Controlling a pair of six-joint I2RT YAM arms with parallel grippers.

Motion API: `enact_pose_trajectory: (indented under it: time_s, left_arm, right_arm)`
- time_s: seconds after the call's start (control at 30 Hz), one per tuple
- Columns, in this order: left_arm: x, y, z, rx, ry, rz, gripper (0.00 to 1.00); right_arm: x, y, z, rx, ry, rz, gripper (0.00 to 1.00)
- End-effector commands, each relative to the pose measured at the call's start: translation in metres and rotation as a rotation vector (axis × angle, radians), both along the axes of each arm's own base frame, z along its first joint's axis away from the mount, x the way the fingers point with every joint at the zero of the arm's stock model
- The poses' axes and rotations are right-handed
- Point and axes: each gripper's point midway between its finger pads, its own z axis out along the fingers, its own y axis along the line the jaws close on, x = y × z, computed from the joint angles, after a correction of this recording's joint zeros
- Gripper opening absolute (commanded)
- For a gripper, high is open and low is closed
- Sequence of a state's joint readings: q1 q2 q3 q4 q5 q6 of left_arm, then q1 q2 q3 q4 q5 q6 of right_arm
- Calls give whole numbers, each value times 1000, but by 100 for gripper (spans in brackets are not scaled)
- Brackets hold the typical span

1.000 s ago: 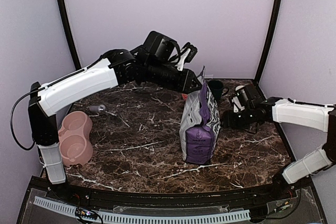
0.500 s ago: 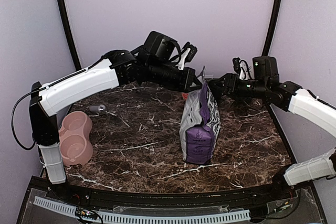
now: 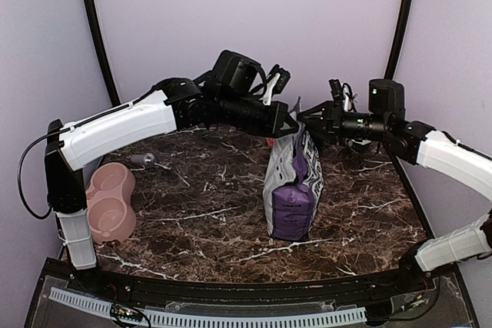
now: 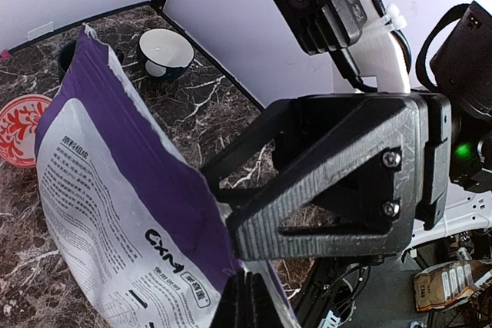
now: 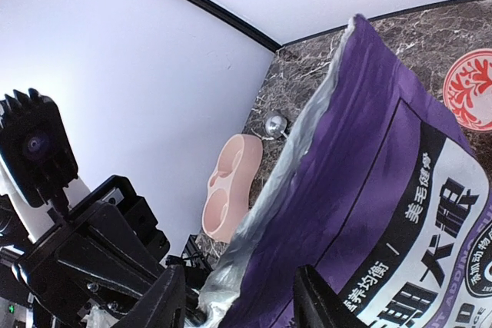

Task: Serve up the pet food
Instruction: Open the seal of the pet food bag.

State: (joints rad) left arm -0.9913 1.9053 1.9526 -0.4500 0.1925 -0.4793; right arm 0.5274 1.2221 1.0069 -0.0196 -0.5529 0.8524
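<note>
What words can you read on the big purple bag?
"原料组成": heading on the bag, white panel, left wrist view.
"GXM": logo below it; first letter unsure.
"美毛健": white characters on the bag, right wrist view; the others are cut off or unclear.
Small print: too small to read.

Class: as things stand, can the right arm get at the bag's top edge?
Probably yes: the right gripper is open astride the top edge of the bag, nothing between; the left gripper pinches that edge.
</note>
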Motion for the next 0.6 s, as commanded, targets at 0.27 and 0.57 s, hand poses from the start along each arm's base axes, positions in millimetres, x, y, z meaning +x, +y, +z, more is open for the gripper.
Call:
enact_pose_trajectory:
  time_s: [0.27, 0.57]
  left_arm:
    - [-2, 5, -8, 27, 11, 11, 0]
    - [-1, 8, -10, 25, 9, 25, 0]
  right_arm:
    - [-7, 5, -3, -8, -13, 27, 18]
    - [-14, 1, -6, -20, -27, 26, 24]
